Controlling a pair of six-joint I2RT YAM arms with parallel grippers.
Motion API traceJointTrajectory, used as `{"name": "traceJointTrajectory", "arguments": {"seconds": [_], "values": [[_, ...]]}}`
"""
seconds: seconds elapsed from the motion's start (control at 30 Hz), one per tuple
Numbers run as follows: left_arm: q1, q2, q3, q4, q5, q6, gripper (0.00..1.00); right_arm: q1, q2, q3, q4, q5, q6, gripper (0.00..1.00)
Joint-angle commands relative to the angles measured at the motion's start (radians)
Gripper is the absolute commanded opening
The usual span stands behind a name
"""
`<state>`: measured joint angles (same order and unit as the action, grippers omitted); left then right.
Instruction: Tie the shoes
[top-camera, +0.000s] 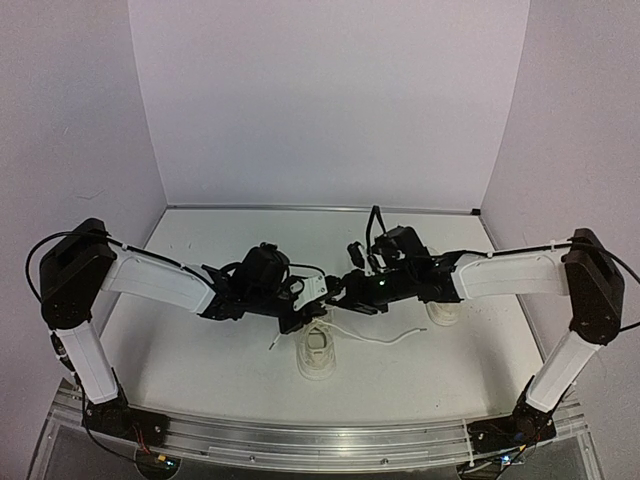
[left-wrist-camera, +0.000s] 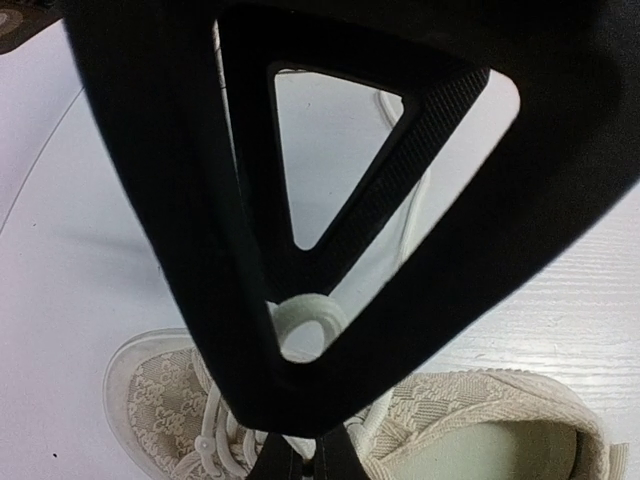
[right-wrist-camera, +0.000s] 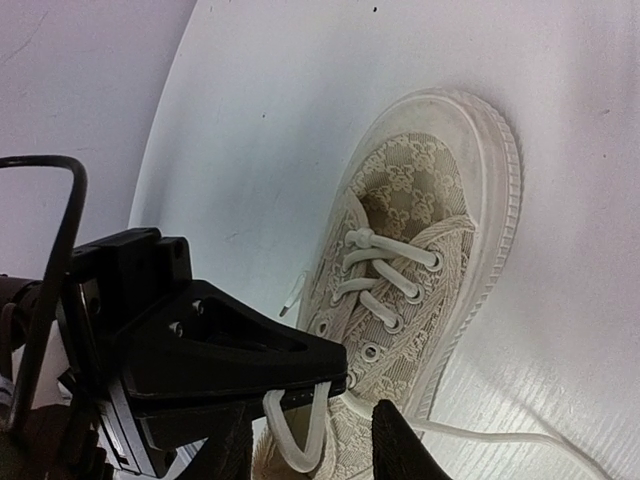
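Observation:
One cream shoe stands at the table's middle, under both grippers; it shows toe-up in the right wrist view and toe-left in the left wrist view. My left gripper is shut on a loop of its white lace; its jaws are pressed together over the shoe's tongue. My right gripper is open, its fingers on either side of that hanging loop. One right finger fills the left wrist view. A second shoe is mostly hidden behind the right arm.
The other lace end trails right across the white table. Walls enclose the table at the back and on both sides. A metal rail runs along the near edge.

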<state>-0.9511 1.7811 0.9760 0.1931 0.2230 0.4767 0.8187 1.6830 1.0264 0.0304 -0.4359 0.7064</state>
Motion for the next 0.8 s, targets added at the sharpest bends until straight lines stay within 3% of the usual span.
{"name": "traceJointTrajectory", "arguments": {"seconds": [0.0,0.3,0.53,0.63,0.77], "values": [[-0.010,0.010,0.040,0.034,-0.022,0.023,0.00,0.002,0.023,0.003,0.045,-0.003,0.025,0.37],[-0.017,0.009,0.048,0.026,-0.043,0.038,0.00,0.003,0.050,0.004,0.070,-0.023,0.038,0.26],[-0.018,-0.001,0.037,0.034,-0.042,0.037,0.01,0.002,0.035,-0.005,0.069,-0.015,0.039,0.00],[-0.017,-0.011,0.028,0.033,-0.050,0.034,0.06,0.003,0.032,-0.010,0.069,-0.013,0.039,0.00],[-0.017,-0.027,0.015,0.045,-0.075,0.029,0.25,0.002,0.029,-0.018,0.069,-0.006,0.044,0.00]]}}
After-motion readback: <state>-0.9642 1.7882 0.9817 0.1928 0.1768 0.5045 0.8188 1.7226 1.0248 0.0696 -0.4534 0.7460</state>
